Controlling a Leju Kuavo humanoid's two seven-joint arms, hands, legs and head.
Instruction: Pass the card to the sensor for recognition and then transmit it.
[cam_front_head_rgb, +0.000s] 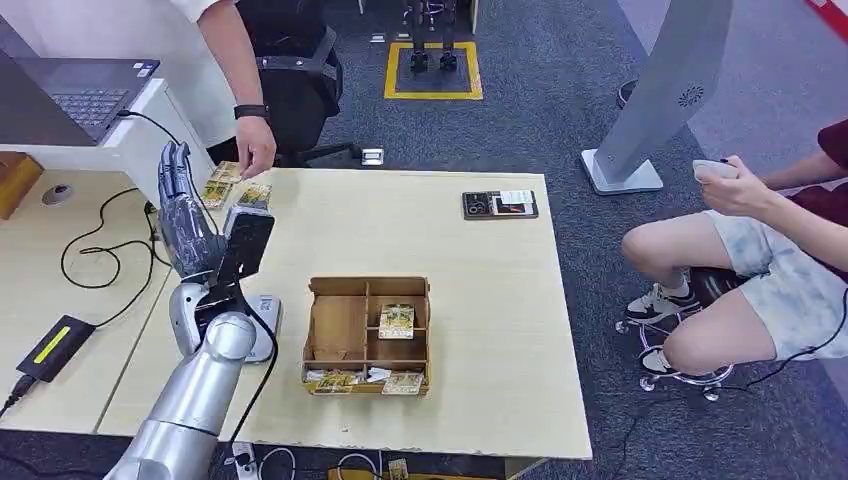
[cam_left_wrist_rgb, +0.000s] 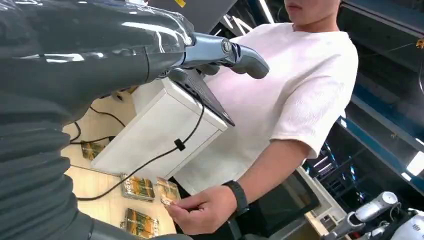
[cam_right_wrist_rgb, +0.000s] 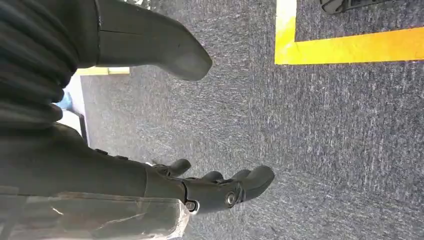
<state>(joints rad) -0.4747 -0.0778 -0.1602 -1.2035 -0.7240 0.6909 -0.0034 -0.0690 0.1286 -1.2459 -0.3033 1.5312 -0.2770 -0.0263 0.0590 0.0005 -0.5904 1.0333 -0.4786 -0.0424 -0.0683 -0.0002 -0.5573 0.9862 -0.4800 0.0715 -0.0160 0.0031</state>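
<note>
Status: early stage. No card is held by the robot, and no card is presented at the sensor.

Left hand (cam_front_head_rgb: 182, 205): raised above the far left part of the table (cam_front_head_rgb: 480, 300), fingers extended and apart, holding nothing. In the left wrist view its fingers point toward the person standing at the far side.

Right hand (cam_right_wrist_rgb: 220, 187): hangs over grey carpet, fingers loosely apart, holding nothing.

Cards: a few loose cards (cam_front_head_rgb: 235, 185) lie at the far left corner of the table, just beyond the left hand. The person's hand (cam_front_head_rgb: 256, 150) is at these cards; in the left wrist view it pinches one card (cam_left_wrist_rgb: 168, 192) just above the others. Further cards sit in the cardboard organiser (cam_front_head_rgb: 368, 335) at the near centre of the table, one in a middle compartment and several along the near row.

Sensor: a light grey flat device lies left of the organiser, beside the left forearm; it is judged to be the reader, though this cannot be confirmed.

Remaining steps, as judged: obtain a card in the left hand, present it to the reader, then pass it on.
</note>
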